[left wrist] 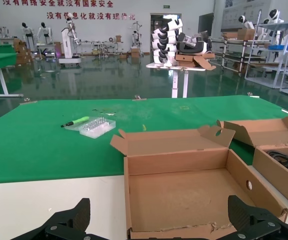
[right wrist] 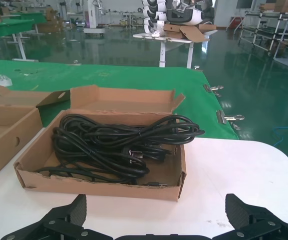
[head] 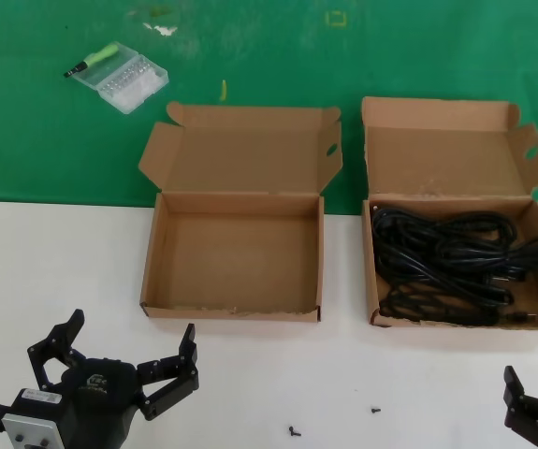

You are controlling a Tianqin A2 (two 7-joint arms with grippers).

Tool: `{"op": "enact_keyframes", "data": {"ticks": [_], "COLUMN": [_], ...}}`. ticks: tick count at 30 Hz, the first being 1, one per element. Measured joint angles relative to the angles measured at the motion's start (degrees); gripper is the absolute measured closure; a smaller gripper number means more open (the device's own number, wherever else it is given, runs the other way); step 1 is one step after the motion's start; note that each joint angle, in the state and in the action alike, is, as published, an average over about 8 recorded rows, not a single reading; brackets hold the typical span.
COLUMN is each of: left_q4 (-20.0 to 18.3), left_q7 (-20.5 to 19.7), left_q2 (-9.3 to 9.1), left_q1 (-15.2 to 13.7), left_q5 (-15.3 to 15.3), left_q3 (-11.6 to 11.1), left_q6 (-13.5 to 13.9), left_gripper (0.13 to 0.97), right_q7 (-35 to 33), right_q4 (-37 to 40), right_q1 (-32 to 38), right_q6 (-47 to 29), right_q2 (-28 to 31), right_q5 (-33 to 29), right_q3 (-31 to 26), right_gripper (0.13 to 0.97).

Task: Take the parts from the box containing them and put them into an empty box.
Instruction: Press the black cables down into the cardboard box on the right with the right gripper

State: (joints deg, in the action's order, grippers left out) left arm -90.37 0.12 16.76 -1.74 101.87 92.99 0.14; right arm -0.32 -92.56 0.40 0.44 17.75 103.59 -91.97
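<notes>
The parts, black power cords, lie tangled in the oblong box containing them at the right, its lid standing open. To its left is the empty box, about the same size, lid open with flaps at both sides. My left gripper hovers open over the white table in front of the empty box, nothing between its fingers. In front of the cords and their box, my right gripper is open and holds nothing. Only one of its fingers shows in the head view.
A clear plastic case of small pieces with a green marker lies on the green mat at the back left. Two tiny black screws lie on the white table between the grippers.
</notes>
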Motion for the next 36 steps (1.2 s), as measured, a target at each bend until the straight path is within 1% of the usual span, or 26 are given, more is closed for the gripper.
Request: {"op": "enact_keyframes", "data": {"ticks": [17,23,27,31,34,35,36], "left_q4": [0.0,0.0,0.0,0.0,0.0,0.0,0.0], "left_q7": [0.0,0.0,0.0,0.0,0.0,0.0,0.0], "left_q2": [0.0,0.0,0.0,0.0,0.0,0.0,0.0], "left_q1": [0.0,0.0,0.0,0.0,0.0,0.0,0.0], "left_q5": [0.0,0.0,0.0,0.0,0.0,0.0,0.0], "left_q3": [0.0,0.0,0.0,0.0,0.0,0.0,0.0], "left_q6": [0.0,0.0,0.0,0.0,0.0,0.0,0.0], "left_gripper": [0.132,0.223,0.273,0.353,0.412,0.412,0.439], "right_q7": [-0.27,-2.93,-5.79,-9.48,-12.6,-13.61,-14.53], "right_q4": [0.01,0.03,-0.08,-0.06,0.47,0.8,1.18], "right_q1": [-0.02,0.02,0.59,2.23,4.54,5.58,6.71], "right_q6": [-0.5,-3.9,-7.22,-11.36,-14.9,-16.11,-17.29], "right_q2": [-0.21,-0.97,-0.01,3.07,6.75,8.19,9.64], "right_q5": [-0.15,-0.69,-0.84,-1.2,-2.04,-2.48,-2.97], "right_q3": [0.31,2.3,3.75,4.58,4.4,4.13,3.76], "right_gripper": [0.129,0.129,0.129,0.129,0.129,0.129,0.129]}}
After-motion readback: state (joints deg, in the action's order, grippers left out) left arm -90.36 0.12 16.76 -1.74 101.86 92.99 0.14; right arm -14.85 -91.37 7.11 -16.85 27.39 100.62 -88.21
